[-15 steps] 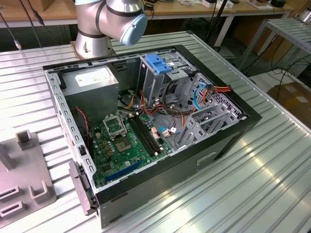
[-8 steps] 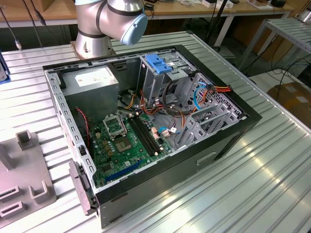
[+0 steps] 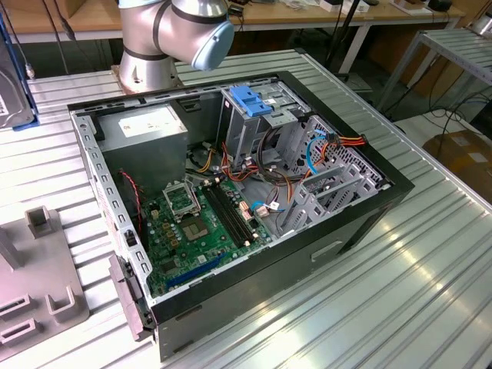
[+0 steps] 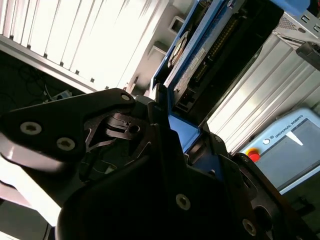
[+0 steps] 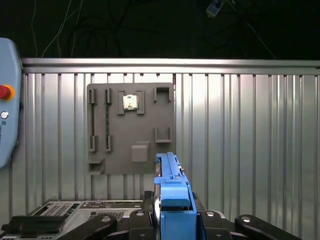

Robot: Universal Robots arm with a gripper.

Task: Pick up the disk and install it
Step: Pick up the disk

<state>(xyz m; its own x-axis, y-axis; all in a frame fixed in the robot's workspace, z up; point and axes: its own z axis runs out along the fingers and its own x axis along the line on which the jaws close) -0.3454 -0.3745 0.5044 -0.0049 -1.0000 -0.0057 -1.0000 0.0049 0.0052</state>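
Note:
In both wrist views my gripper [image 5: 172,212] is shut on the disk [image 5: 171,187], a flat drive with bright blue rails that I see edge-on, held well above the table. The second wrist view shows the disk's dark body and blue frame [image 4: 197,60] reaching out from between the black fingers [image 4: 150,112]. In the exterior view the open computer case [image 3: 361,219] lies on its side on the table. Its metal drive cage [image 3: 257,127] stands at the far side, topped by a blue latch piece [image 3: 250,100].
A grey fixture plate [image 5: 131,130] with slots and a small chip lies on the ribbed metal table [image 5: 240,130], also at the exterior view's left [image 3: 38,269]. A teach pendant [image 5: 6,120] sits beside it. The arm's base [image 3: 173,34] stands behind the case.

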